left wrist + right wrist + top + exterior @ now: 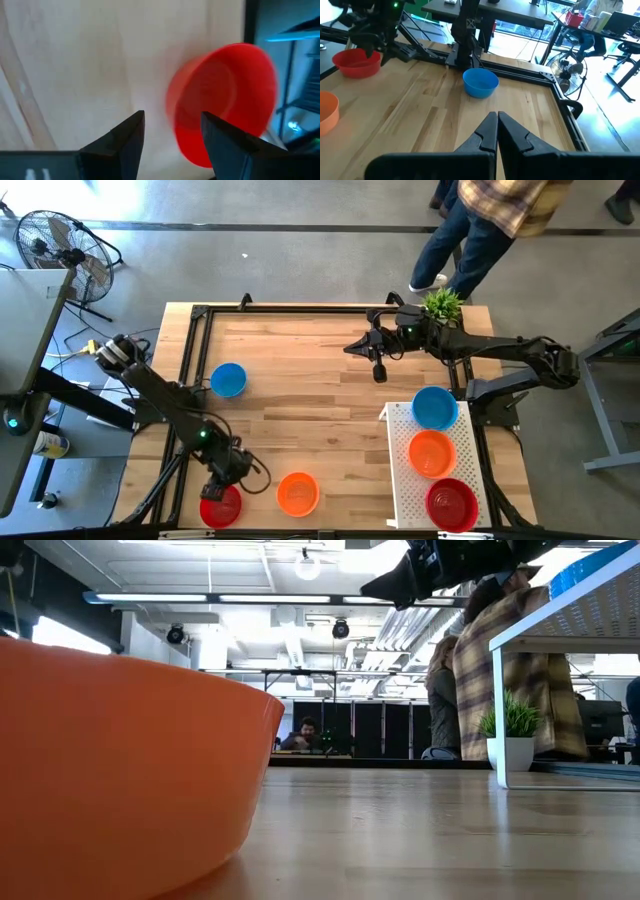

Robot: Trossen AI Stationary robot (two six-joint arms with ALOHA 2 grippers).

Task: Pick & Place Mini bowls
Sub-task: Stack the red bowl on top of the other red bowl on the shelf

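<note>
My left gripper (222, 483) (172, 117) is open at the table's near left corner, over a red mini bowl (220, 507) (225, 95). One finger stands outside the bowl's wall and the other over its hollow. An orange bowl (297, 493) (120, 770) and a blue bowl (228, 379) (480, 82) rest on the table. A blue bowl (434, 407), an orange bowl (432, 452) and a red bowl (452, 503) sit in the white tray (402, 480). My right gripper (379, 373) (497, 117) is shut and holds nothing, hovering over the far middle of the table. My left gripper comes at the red bowl from above, its open fingers on either side of the bowl's wall (182, 125). I cannot tell whether either finger (225, 145) touches the wall.
The white perforated tray (590, 600) stands raised on legs at the table's right side. A small potted plant (441, 304) (515, 740) sits at the far right corner. A black frame (300, 307) runs along the table's far and left edges. A person (480, 220) stands beyond the far edge.
</note>
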